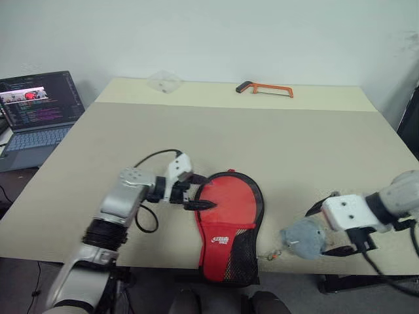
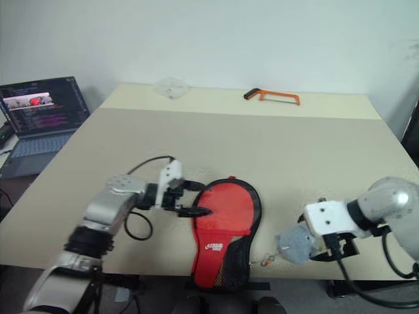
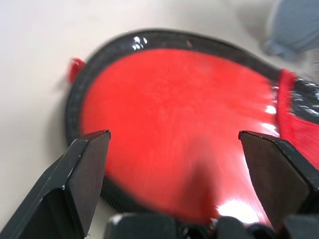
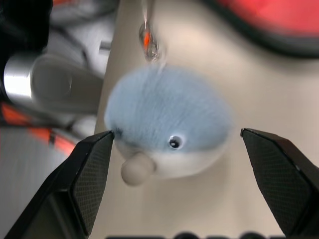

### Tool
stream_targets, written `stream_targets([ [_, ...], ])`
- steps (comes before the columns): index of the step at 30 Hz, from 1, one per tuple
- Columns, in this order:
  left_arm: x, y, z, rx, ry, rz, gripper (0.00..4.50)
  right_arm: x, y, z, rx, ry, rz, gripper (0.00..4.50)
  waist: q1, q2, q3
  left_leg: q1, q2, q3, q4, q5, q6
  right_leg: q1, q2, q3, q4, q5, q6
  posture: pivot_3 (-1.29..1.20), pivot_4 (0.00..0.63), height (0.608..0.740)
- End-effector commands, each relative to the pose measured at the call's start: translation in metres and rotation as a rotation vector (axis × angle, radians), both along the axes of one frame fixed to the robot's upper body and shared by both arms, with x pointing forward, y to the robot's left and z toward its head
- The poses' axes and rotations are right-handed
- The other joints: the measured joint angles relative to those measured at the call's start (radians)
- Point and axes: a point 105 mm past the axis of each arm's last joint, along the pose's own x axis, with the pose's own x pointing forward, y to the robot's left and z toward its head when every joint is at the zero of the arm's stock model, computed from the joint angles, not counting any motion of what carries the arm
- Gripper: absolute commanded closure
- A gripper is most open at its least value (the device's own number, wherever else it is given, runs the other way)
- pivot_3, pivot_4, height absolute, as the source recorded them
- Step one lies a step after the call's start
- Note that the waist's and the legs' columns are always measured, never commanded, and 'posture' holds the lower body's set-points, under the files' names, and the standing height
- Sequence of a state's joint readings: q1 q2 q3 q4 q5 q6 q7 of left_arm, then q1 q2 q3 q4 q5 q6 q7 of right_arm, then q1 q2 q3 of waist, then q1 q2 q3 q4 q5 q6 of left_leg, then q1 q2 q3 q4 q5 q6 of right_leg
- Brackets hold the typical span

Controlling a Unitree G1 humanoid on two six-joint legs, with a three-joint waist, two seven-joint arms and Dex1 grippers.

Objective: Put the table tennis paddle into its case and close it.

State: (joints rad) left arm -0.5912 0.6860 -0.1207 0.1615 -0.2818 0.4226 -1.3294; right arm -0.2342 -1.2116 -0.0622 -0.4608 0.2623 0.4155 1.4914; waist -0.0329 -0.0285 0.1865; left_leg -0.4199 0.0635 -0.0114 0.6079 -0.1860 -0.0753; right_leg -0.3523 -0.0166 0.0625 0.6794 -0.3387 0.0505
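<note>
Case (image 1: 228,226) overhangs the table's (image 1: 275,144) near edge; both tools (image 1: 196,191) (image 4: 177,149) gape empty.

The case (image 1: 228,226) lies on the table (image 1: 275,144) at its near edge, overhanging it. The left gripper (image 1: 198,192) sits just left of the case; the plush toy (image 1: 304,239) lies right of it (near edge). A hacksaw (image 1: 265,88) lies at the far edge; a laptop (image 1: 36,114) stands left of the table.
</note>
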Motion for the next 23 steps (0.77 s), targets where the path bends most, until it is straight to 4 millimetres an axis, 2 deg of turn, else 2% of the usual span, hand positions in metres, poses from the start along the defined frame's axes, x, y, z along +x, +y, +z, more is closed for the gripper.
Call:
stream_targets([
  [1, -0.013, 0.024, 0.04, -0.037, -0.065, -0.002, 0.0, -0.003, -0.018, 0.02, 0.15, 0.066, -0.11, 0.02, 0.001, 0.0, 0.001, 0.0, 0.0, 0.0, 0.0, 0.0, 0.0, 0.0, 0.0, 0.0, 0.0, 0.0, 0.0, 0.0, 0.15, 0.74],
  [3, -0.017, 0.045, 0.051, -0.011, -0.078, 0.043, 0.0, 0.004, -0.035, 0.02, 0.229, 0.084, -0.22, 0.02, 0.001, -0.001, 0.002, 0.0, 0.0, 0.0, 0.0, 0.0, 0.0, 0.0, -0.001, 0.0, 0.0, 0.0, 0.0, 0.0, 0.15, 0.74],
  [5, -0.023, 0.061, 0.057, 0.015, -0.077, 0.073, 0.0, 0.008, -0.042, 0.022, 0.3, 0.087, -0.291, 0.02, 0.001, -0.001, 0.004, 0.0, 0.0, 0.0, 0.0, 0.0, 0.0, 0.0, -0.001, 0.0, 0.0, 0.0, 0.0, 0.0, 0.15, 0.74],
  [9, -0.032, 0.091, 0.062, 0.084, -0.07, 0.152, 0.0, 0.007, -0.05, 0.026, 0.401, 0.09, -0.39, 0.02, 0.001, 0.001, 0.006, 0.0, 0.0, 0.001, 0.0, 0.0, 0.0, -0.001, -0.001, 0.0, 0.001, 0.0, 0.0, 0.0, 0.15, 0.74],
  [11, -0.035, 0.101, 0.065, 0.096, -0.071, 0.186, 0.0, 0.005, -0.045, 0.029, 0.421, 0.089, -0.395, 0.02, 0.001, 0.001, 0.007, 0.0, 0.0, 0.001, 0.0, 0.0, 0.0, -0.001, -0.001, 0.0, 0.001, 0.0, 0.0, 0.0, 0.15, 0.74],
  [13, -0.037, 0.105, 0.065, 0.117, -0.074, 0.208, 0.0, 0.003, -0.04, 0.029, 0.413, 0.094, -0.391, 0.02, 0.001, 0.001, 0.007, 0.0, 0.0, 0.001, 0.0, 0.0, 0.0, -0.001, -0.001, 0.0, 0.001, 0.0, 0.0, 0.0, 0.15, 0.74],
  [17, -0.042, 0.099, 0.065, 0.096, -0.072, 0.223, 0.0, -0.003, -0.023, 0.027, 0.397, 0.126, -0.314, 0.02, 0.001, 0.0, 0.007, -0.001, 0.0, 0.002, 0.0, 0.0, 0.0, -0.002, -0.001, 0.0, 0.001, -0.001, 0.001, 0.0, 0.15, 0.74],
  [23, -0.049, 0.1, 0.063, 0.107, -0.066, 0.264, 0.0, 0.012, 0.006, 0.032, 0.4, 0.079, -0.18, 0.02, -0.005, 0.0, 0.01, -0.001, 0.001, 0.003, 0.0, 0.0, 0.0, -0.003, -0.001, 0.001, 0.001, -0.001, 0.001, 0.0, 0.15, 0.74],
])
